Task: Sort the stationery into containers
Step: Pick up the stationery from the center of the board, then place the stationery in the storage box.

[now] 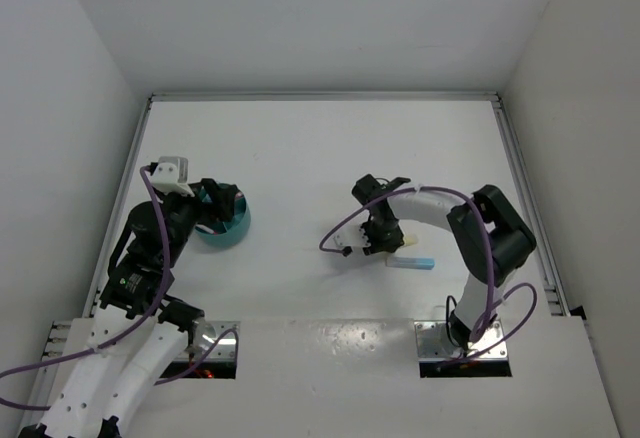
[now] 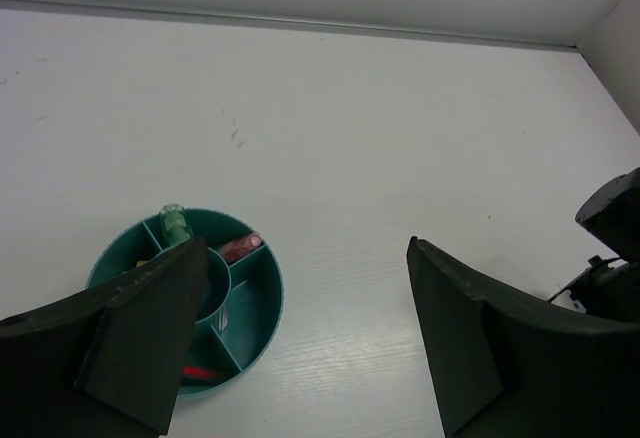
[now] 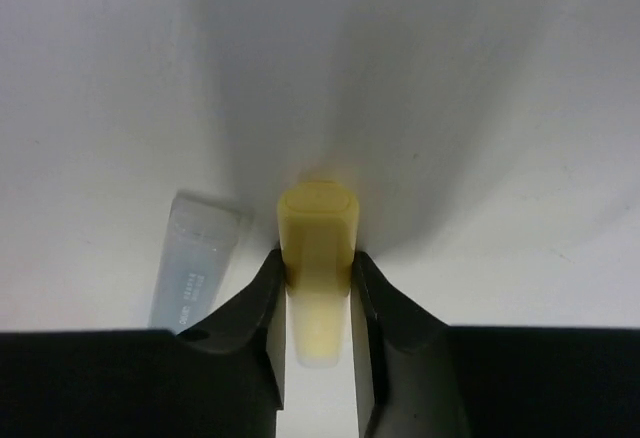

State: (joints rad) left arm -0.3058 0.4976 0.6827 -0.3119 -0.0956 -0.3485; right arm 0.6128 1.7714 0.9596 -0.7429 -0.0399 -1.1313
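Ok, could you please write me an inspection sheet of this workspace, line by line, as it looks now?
Surface: white table, a few faint scuffs.
Job's things: teal organiser, part filled; yellow marker gripped; pale blue marker beside it on the table.
Clutter: nothing seen.
Grippers: left gripper open over the organiser; right gripper shut on the yellow marker.
Cables: purple cables loop along both arms.
Surroundings: white walls on three sides.
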